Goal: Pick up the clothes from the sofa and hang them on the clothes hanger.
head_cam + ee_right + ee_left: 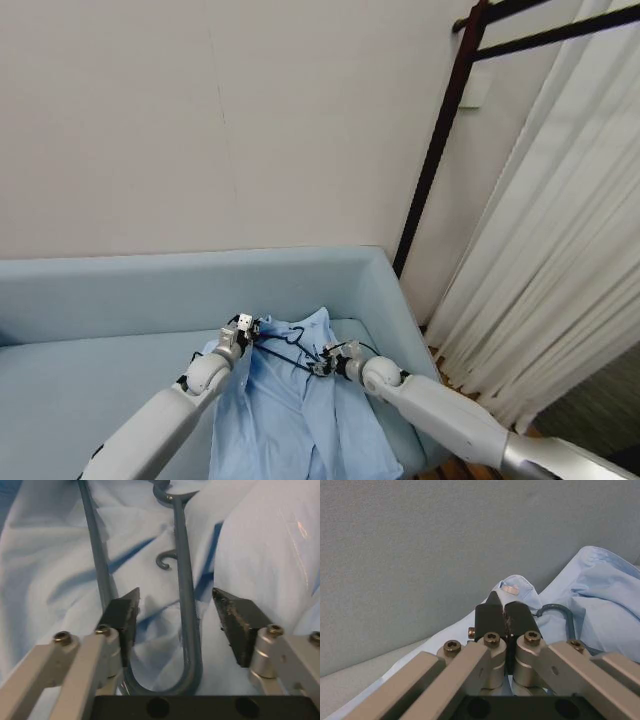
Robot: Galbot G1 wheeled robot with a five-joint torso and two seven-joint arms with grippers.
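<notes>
A light blue shirt [300, 425] lies spread on the seat of the pale blue sofa [100, 300], with a dark hanger [288, 350] on top of it. My left gripper [250, 327] is at the shirt's collar end, near the sofa back. In the left wrist view its fingers [492, 617] are pressed shut, tips against the collar [516, 587], the hanger's hook [559, 612] just beside them. My right gripper [175, 615] is open over the shirt [260, 540]. Its two fingers straddle one arm of the hanger [186, 605], near the hanger's rounded end.
A dark clothes rack [440, 130] stands past the sofa's right end, its top bars high at the right. White curtains [560, 260] hang on the right, beside the rack. The sofa back [420, 540] rises close behind the left gripper.
</notes>
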